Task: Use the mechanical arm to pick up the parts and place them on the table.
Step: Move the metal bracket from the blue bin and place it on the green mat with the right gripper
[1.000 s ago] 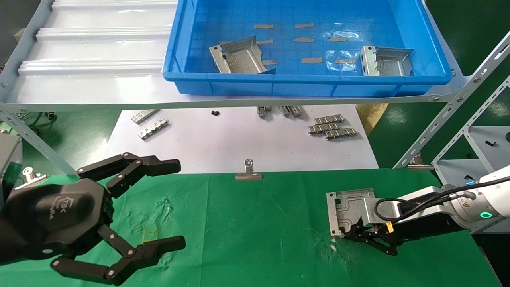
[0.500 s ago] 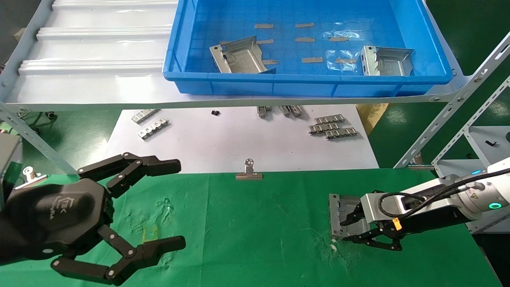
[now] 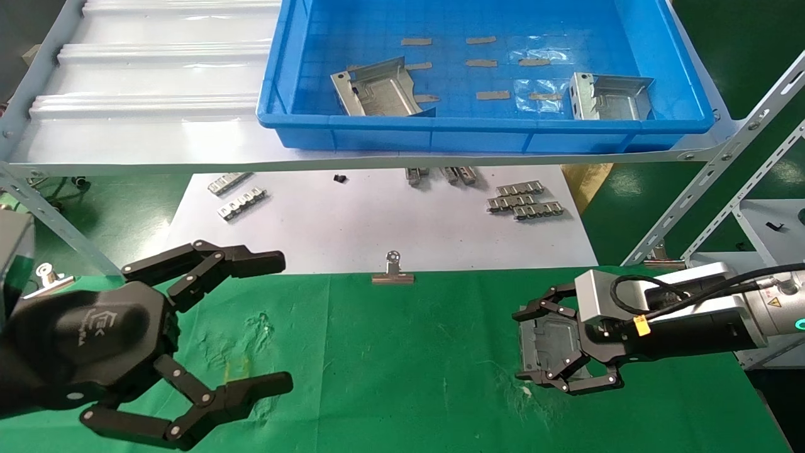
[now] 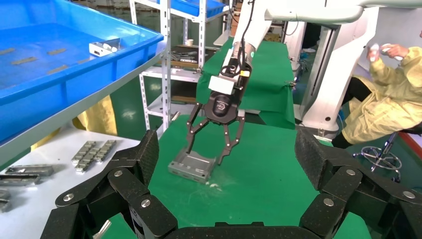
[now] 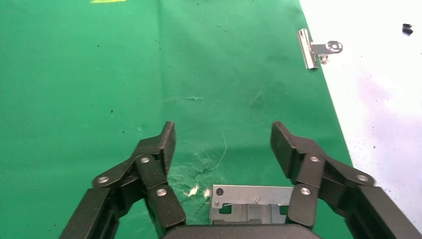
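Observation:
One grey sheet-metal part (image 3: 548, 343) lies flat on the green table cloth (image 3: 402, 352) at the right. My right gripper (image 3: 523, 345) hovers just above it, open, its fingers straddling the part without gripping it. The part shows in the right wrist view (image 5: 254, 199) between the open fingers of that gripper (image 5: 225, 142), and in the left wrist view (image 4: 191, 167) below the right gripper (image 4: 205, 157). Two more parts (image 3: 377, 88) (image 3: 610, 97) lie in the blue tray (image 3: 490, 126). My left gripper (image 3: 280, 319) is open and empty over the cloth's left side.
A white sheet (image 3: 377, 233) behind the cloth carries small ridged strips (image 3: 522, 201) (image 3: 242, 202). A binder clip (image 3: 392, 270) sits at the cloth's far edge. The tray rests on a metal shelf whose struts (image 3: 710, 163) slope down at the right. A person in yellow (image 4: 388, 99) sits beyond the table.
My right gripper has opened and let go of the part, then risen a little above it. The part now lies on the cloth. The left arm has not moved.

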### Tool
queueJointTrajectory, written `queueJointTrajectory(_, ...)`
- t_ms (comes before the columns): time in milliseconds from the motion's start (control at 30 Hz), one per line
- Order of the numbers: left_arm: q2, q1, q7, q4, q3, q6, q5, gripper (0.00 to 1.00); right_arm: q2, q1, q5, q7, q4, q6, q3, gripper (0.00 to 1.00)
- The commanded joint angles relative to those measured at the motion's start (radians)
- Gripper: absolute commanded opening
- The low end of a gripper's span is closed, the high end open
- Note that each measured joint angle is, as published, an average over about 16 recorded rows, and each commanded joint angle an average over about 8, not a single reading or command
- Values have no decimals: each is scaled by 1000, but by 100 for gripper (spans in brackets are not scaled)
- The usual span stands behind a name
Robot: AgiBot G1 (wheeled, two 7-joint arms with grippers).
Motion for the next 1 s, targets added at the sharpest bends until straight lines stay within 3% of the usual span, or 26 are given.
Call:
queueJointTrajectory(33, 0, 0, 0, 0, 0, 0, 0, 100, 1, -2, 4, 1, 1, 0, 1, 100)
queueJointTrajectory(300, 0, 0, 0, 0, 0, 0, 0, 100, 5, -23, 9, 16, 26, 0, 30, 100)
queueJointTrajectory(1000, 0, 0, 0, 0, 0, 0, 0, 100, 73, -247, 120, 191, 277, -3, 331, 100)
